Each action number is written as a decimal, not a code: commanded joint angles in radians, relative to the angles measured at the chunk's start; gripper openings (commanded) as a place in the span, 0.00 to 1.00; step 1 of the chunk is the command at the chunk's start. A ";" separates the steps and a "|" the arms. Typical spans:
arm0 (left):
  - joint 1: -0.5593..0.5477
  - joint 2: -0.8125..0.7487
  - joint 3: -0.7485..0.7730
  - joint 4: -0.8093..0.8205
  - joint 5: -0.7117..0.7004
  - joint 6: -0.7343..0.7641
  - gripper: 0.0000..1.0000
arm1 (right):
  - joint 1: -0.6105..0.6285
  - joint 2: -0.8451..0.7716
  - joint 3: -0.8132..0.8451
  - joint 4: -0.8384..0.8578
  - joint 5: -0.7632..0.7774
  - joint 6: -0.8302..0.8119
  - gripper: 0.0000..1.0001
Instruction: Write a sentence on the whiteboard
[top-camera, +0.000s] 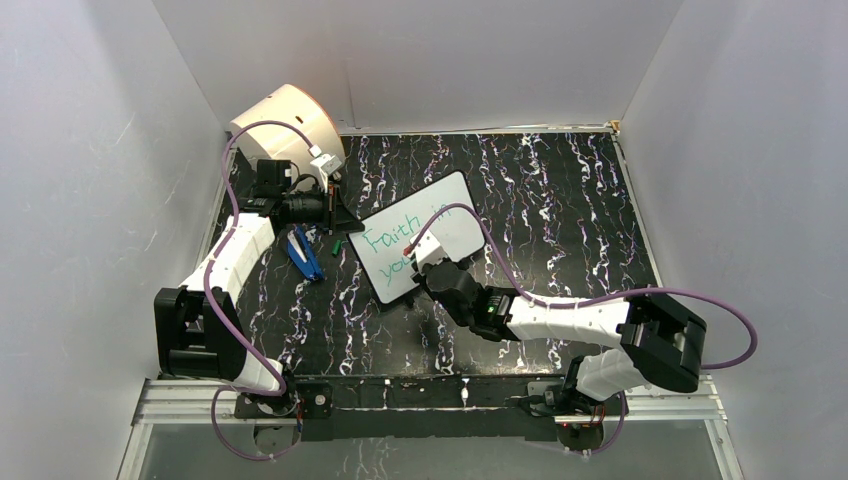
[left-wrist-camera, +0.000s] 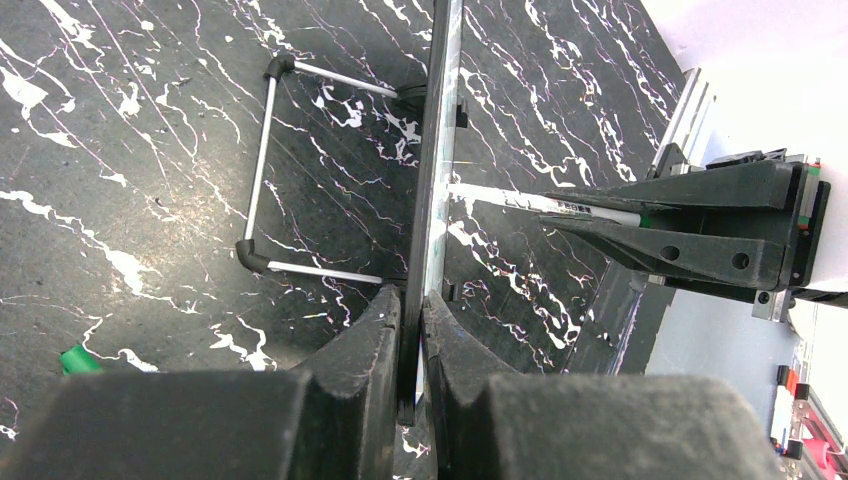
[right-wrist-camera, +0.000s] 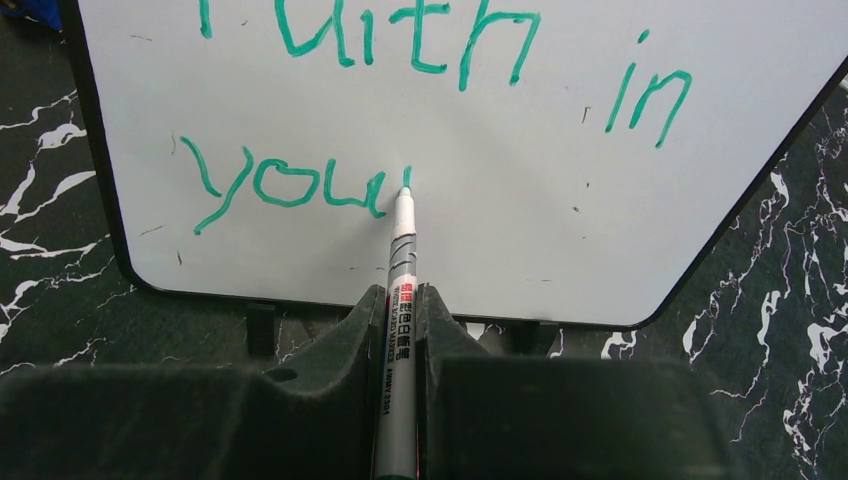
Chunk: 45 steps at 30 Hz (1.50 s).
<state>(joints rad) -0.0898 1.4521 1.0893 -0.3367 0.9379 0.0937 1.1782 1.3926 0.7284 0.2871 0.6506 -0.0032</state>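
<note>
The whiteboard (top-camera: 455, 215) stands tilted mid-table, white with a thin black frame. Green lettering (right-wrist-camera: 290, 180) reads "Faith in" above "you" plus a fresh short stroke. My right gripper (right-wrist-camera: 402, 300) is shut on a silver marker (right-wrist-camera: 400, 330); its green tip touches the board just right of "you". My left gripper (left-wrist-camera: 412, 305) is shut on the whiteboard's edge (left-wrist-camera: 432, 200), seen edge-on, with its wire stand (left-wrist-camera: 262, 150) behind. In the top view the left gripper (top-camera: 340, 222) is at the board's left corner and the right gripper (top-camera: 425, 262) at its near edge.
A cream cylindrical drum (top-camera: 290, 125) stands at the back left. A blue object (top-camera: 303, 252) and a small green cap (top-camera: 337, 244) lie left of the board. White walls enclose the black marbled table (top-camera: 560, 200).
</note>
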 joint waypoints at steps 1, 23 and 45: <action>-0.011 0.024 0.008 -0.051 -0.068 0.012 0.00 | -0.005 -0.020 0.014 -0.049 -0.011 0.036 0.00; -0.011 0.027 0.007 -0.053 -0.069 0.012 0.00 | -0.006 -0.020 0.021 0.001 -0.018 0.018 0.00; -0.011 0.024 0.008 -0.053 -0.067 0.014 0.00 | -0.030 -0.026 0.051 0.067 -0.034 -0.024 0.00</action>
<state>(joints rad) -0.0940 1.4525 1.0897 -0.3378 0.9356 0.0921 1.1584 1.3865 0.7296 0.2710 0.6231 -0.0010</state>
